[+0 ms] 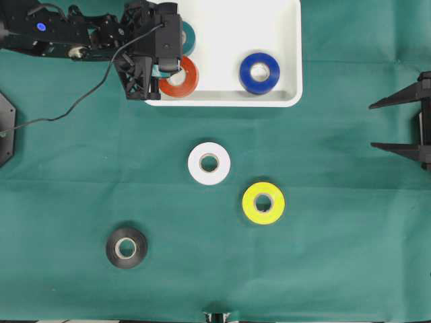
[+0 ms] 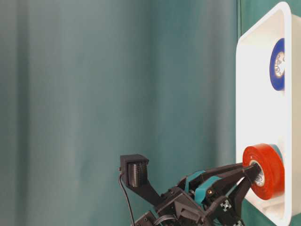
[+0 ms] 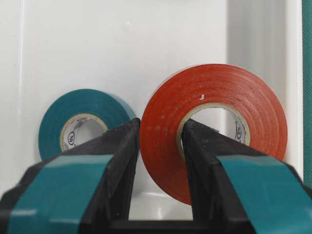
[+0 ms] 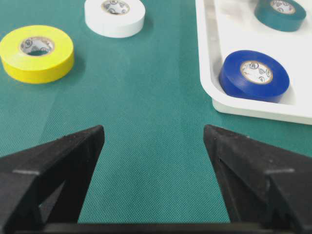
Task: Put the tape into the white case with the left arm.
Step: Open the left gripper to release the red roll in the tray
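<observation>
A: Overhead: what is hidden?
B: The left arm [image 1: 101, 33] covers part of the teal roll [image 1: 188, 37] in the white case [image 1: 269, 99].
A: Left wrist: grip?
B: The left gripper [image 3: 161, 131] is clamped through the red tape roll's [image 3: 214, 92] wall, the roll at 1 o'clock, over the case.
A: Right wrist?
B: The right gripper [image 4: 153, 139] is wide open, holding nothing.

A green-clothed worktop [image 1: 81, 175] carries the white case [image 1: 289, 94] beneath the left gripper [image 1: 161, 70], with white [image 1: 209, 163], yellow [image 1: 263, 202] and black [image 1: 126, 247] tape rolls lying well apart from it.
</observation>
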Robot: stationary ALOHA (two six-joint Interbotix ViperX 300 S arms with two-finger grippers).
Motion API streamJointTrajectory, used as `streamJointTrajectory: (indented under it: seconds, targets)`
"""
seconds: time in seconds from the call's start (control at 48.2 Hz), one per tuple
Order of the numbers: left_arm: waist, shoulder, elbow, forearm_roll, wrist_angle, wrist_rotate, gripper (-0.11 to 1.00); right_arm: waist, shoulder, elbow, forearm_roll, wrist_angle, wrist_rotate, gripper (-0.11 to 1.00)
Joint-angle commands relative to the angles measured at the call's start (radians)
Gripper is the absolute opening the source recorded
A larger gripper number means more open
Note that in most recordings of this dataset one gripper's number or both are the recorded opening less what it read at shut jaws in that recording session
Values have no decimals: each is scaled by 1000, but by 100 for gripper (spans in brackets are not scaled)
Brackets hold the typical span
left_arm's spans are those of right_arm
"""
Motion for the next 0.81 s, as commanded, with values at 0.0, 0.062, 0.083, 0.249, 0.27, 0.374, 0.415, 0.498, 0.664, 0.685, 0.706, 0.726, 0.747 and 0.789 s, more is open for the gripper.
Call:
streamJointTrajectory:
  seconds: [0.0, 0.062, 0.083, 0.249, 0.27, 0.374, 0.415, 0.498, 0.664, 0.685, 0.706, 0.726, 0.747, 0.789]
  targets:
    - [0, -12, -20, 3, -5, -2, 26, 0, 8, -12, 0, -9, 3, 86]
    - [0, -14, -21, 2, -5, -5, 26, -2, 8, -12, 0, -9, 3, 86]
    - [0, -12, -21, 2, -5, -5, 26, -2, 8, -11, 0, -9, 3, 86]
    - [2, -12, -21, 2, -5, -6, 26, -2, 6, -12, 0, -9, 3, 86]
    - [2, -12, -21, 2, -5, -5, 26, -2, 6, -11, 0, -9, 3, 86]
    - [2, -12, -18, 2, -5, -2, 44, -2, 6, -12, 0, -9, 3, 86]
    - [2, -12, -18, 0, -5, -2, 57, 0, 6, -11, 0, -11, 3, 86]
    - [2, -12, -17, 2, -5, -2, 80, 0, 8, -11, 0, -9, 3, 86]
    - [0, -12, -17, 0, -5, 0, 89, -2, 6, -12, 0, -9, 3, 86]
    - [2, -12, -17, 0, -5, 0, 88, 0, 6, -12, 0, -9, 3, 86]
    - [0, -12, -17, 0, -5, 0, 88, -2, 8, -12, 0, -9, 3, 86]
    - [2, -12, -17, 0, -5, 0, 88, 0, 6, -12, 0, -9, 3, 86]
    - [2, -12, -17, 0, -5, 0, 88, 0, 6, -12, 0, -11, 3, 86]
    - [0, -14, -17, 2, -5, 0, 88, 0, 6, -12, 0, -9, 3, 86]
